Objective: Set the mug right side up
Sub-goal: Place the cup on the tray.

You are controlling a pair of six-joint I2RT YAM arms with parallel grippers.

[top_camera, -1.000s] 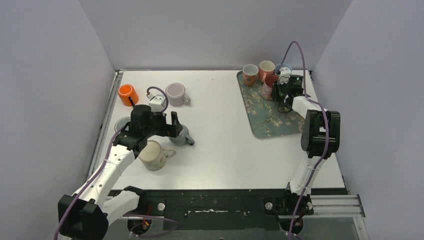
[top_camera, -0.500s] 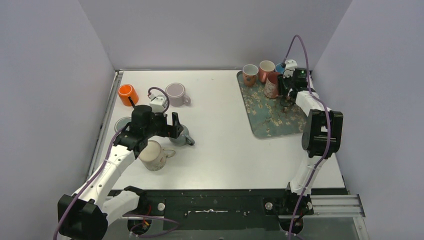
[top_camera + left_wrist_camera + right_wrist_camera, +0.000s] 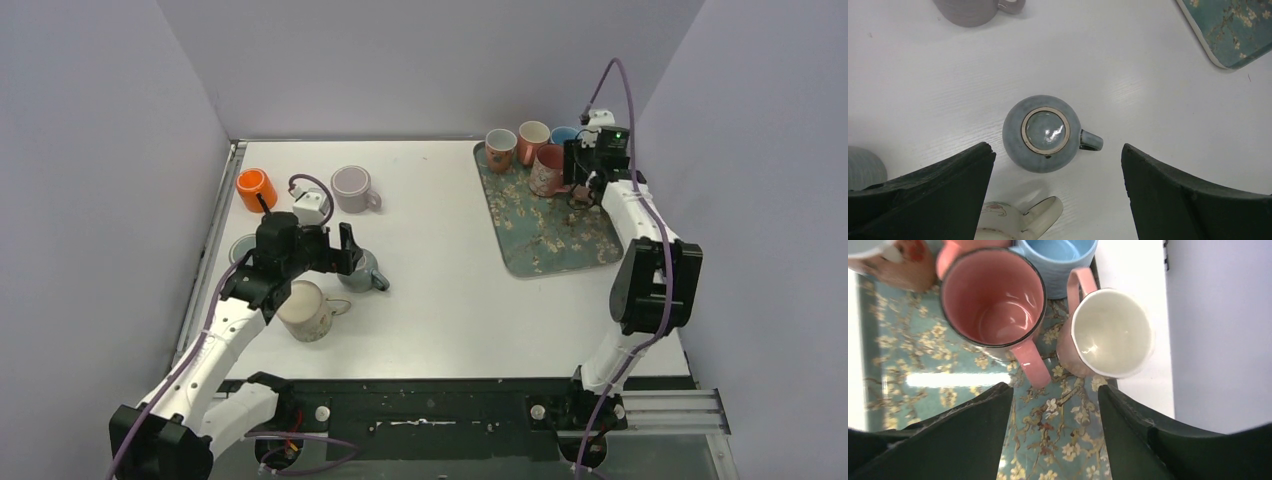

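A grey-blue mug (image 3: 1043,132) stands upside down on the white table, base ring up, handle pointing right; in the top view this mug (image 3: 365,272) sits left of centre. My left gripper (image 3: 1057,150) hovers above it, open wide, nothing between the fingers. A cream flowered mug (image 3: 308,310) stands just in front, under the left arm. My right gripper (image 3: 1054,390) is open over the floral tray (image 3: 545,245), empty, just behind an upright pink mug (image 3: 993,295).
The tray also holds a pink mug with a white inside (image 3: 1110,332), a blue mug (image 3: 1058,255) and more mugs (image 3: 500,148) along its far edge. An orange mug (image 3: 256,188) lies on its side and a lilac mug (image 3: 350,187) stands at the back left.
My right gripper has opened, let go of the pink mug on the tray, and moved back toward the far right corner. The left gripper has barely moved.
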